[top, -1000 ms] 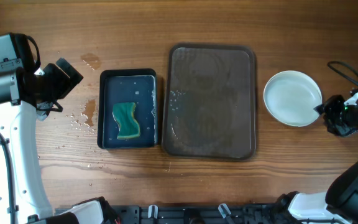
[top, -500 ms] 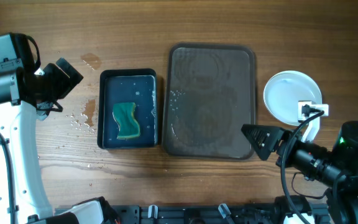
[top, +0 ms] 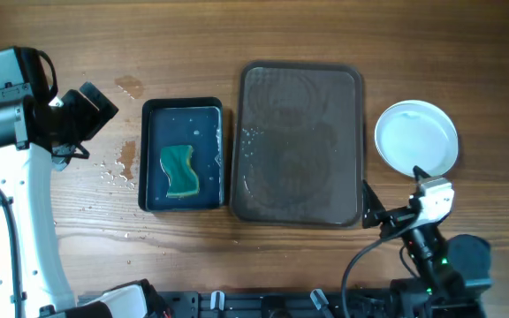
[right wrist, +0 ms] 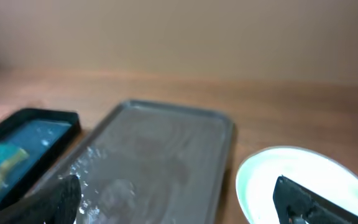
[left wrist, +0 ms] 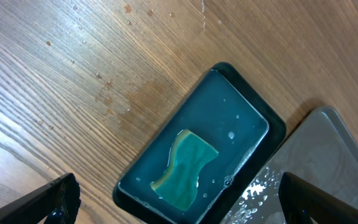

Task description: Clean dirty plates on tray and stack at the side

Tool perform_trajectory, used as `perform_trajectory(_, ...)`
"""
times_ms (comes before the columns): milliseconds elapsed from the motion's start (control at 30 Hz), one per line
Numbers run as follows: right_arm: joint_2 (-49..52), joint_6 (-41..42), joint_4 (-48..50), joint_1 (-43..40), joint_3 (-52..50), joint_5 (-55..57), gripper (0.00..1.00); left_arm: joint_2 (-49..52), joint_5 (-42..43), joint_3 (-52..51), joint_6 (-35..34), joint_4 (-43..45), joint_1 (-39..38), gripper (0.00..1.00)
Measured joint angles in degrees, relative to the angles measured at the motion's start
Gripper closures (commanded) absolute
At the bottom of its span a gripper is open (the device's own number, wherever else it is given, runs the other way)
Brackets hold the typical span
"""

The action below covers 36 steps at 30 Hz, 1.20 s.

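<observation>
A green sponge (top: 180, 170) lies in the water-filled black tray (top: 145, 155).

My desk (top: 325, 35) is matt brown wood with clear grain, blotched dark by wet spots beside the black tray (top: 146, 159), which looks like smooth plastic under water. The sponge (top: 180, 170) looks like green foam. The tray (top: 300, 146) is dark, wet-sheened and beaded with droplets. The plate is smooth, glossy white.

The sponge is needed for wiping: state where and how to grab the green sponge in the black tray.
Take the green wavy-edged sponge across its narrow waist, coming straight down from above. It lies flat in water, and the raised walls of the black rectangular tray block a sideways approach.
</observation>
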Motion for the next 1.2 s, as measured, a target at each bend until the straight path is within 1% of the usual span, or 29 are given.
perform_trajectory(100, -3.04, -0.22, 5.88, 0.02, -7.32, 0.83, 0.0, -0.04, 0.0, 0.0, 0.0, -0.07, 0.0, 0.0)
perform_trajectory(167, -3.26, -0.24, 14.21, 0.5, -12.66, 0.87, 0.0, -0.04, -0.02, 0.0, 0.0, 0.0, 0.0, 0.0)
perform_trajectory(267, -3.41, -0.24, 25.81, 0.55, -17.0, 0.9, 0.0, -0.04, 0.0, 0.0, 0.0, -0.04, 0.0, 0.0)
perform_trajectory(300, -3.48, -0.22, 27.28, 0.55, -17.77, 0.87, 0.0, -0.04, -0.02, 0.0, 0.0, 0.0, 0.0, 0.0)
perform_trajectory(733, -3.48, -0.24, 27.39, 0.55, -18.51, 0.9, 0.0, -0.33, -0.02, 0.0, 0.0, 0.04, -0.28, 0.0)
perform_trajectory(767, -3.48, -0.24, 27.39, 0.55, -18.51, 0.9, 0.0, -1.36, -0.02, 0.0, 0.0, 0.04, -1.31, 0.0)
perform_trajectory(833, -3.48, -0.24, 27.41, 0.55, -18.51, 0.9, 0.0, -6.69, -1.09, -0.15, 0.11, 0.5, -6.8, 0.0)
perform_trajectory(867, -3.48, -0.24, 27.41, 0.55, -18.53, 0.9, 0.0, -10.82, -2.67, -0.24, 0.31, 1.9, -11.26, 0.0)
perform_trajectory(900, -3.48, -0.24, 27.41, 0.55, -18.53, 0.9, 0.0, -15.58, -5.03, -0.79, 0.7, 5.79, -15.98, 0.0)
perform_trajectory(933, -3.48, -0.22, 27.41, 0.55, -18.53, 0.9, 0.0, -18.56, -6.34, -1.29, 1.44, 8.83, -18.49, 0.0)
perform_trajectory(967, -3.5, -0.22, 27.45, 0.55, -18.53, 0.92, 0.0, -22.88, -7.8, -4.04, 2.73, 16.31, -21.84, 0.0)
perform_trajectory(1000, -3.5, -0.24, 27.43, 0.55, -18.56, 0.92, 0.0, -28.17, -8.26, -7.82, 4.13, 21.42, -24.35, 0.0)
perform_trajectory(1067, -3.58, -0.24, 27.41, 0.55, -18.58, 0.98, 0.0, -35.21, -8.15, -15.13, 5.07, 29.18, -24.5, 0.0)
perform_trajectory(1100, -3.61, -0.24, 27.45, 0.55, -18.58, 1.07, 0.0, -39.23, -7.52, -21.07, 5.49, 33.75, -24.2, 0.0)
perform_trajectory(1133, -3.58, -0.24, 27.45, 0.55, -18.58, 1.07, 0.0, -45.18, -6.14, -30.58, 6.05, 38.93, -23.52, 0.0)
perform_trajectory(1167, -3.63, -0.24, 27.43, 0.55, -18.58, 1.07, 0.0, -47.78, -5.42, -34.84, 6.25, 40.85, -23.17, 0.0)
perform_trajectory(1200, -3.63, -0.24, 27.43, 0.55, -18.58, 1.09, 0.0, -51.74, -4.0, -44.52, 6.45, 45.42, -22.51, 0.0)
